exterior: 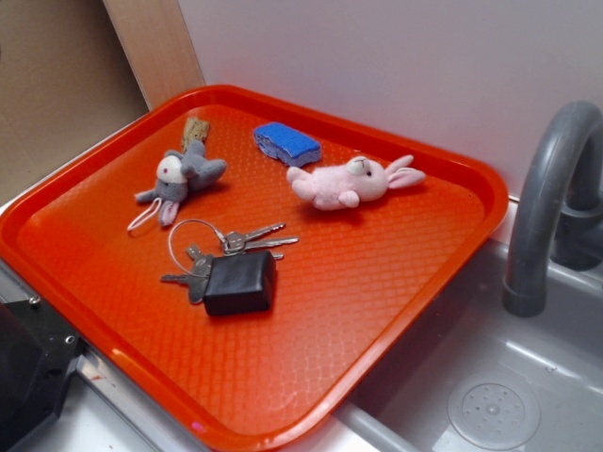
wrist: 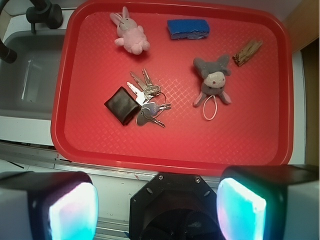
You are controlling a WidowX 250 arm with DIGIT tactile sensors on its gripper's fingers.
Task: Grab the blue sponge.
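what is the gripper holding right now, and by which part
Nothing. The gripper hangs open outside the tray, jaws wide apart and empty; the blue sponge lies untouched at the tray's far side.

In the wrist view the hand looks straight down from high up. Its two fingers sit at the bottom corners of the picture, the left pad and the right pad glowing pale cyan, spread wide apart with nothing between them. The black mount shows between them. In the exterior view only a dark part of the robot shows at the lower left edge
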